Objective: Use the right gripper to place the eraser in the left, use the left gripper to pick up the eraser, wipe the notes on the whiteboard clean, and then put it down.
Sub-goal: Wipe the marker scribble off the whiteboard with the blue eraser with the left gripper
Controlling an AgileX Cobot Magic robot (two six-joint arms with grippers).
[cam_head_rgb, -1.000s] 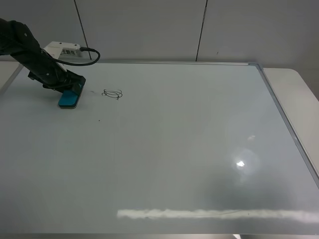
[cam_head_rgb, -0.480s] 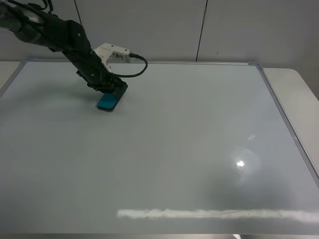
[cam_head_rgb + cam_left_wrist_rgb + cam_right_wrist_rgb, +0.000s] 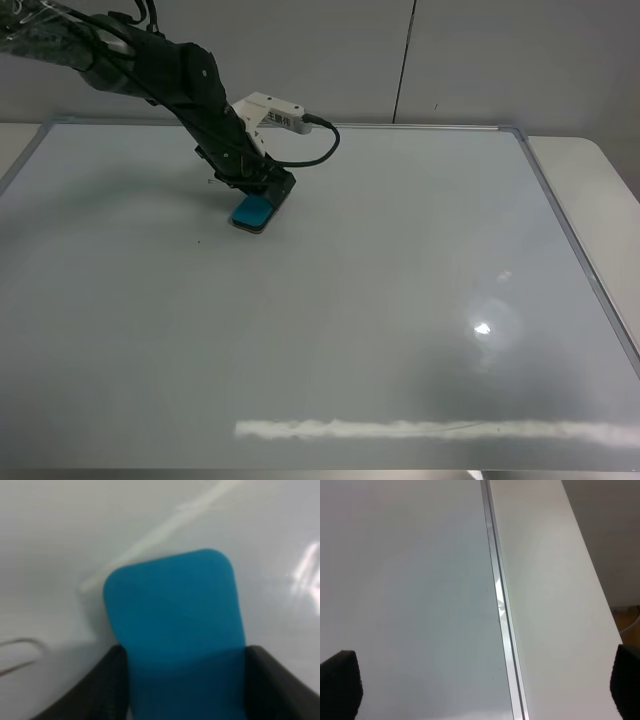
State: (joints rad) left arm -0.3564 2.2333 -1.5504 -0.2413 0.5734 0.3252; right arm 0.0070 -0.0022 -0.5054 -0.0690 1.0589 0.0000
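Eraser [image 3: 252, 212] flat on whiteboard [image 3: 400, 300], left of centre, toward far edge. Clamped at one end by left claw [image 3: 262, 193]. Right claw [image 3: 482, 685] spread wide open, above whiteboard's frame and adjoining surface [image 3: 555, 605].

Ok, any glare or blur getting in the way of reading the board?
Exterior high: a bright spot and a long glare streak on the whiteboard, both away from the eraser. Left wrist: eraser close and soft-focused. Right wrist: sharp, small glint on the frame.
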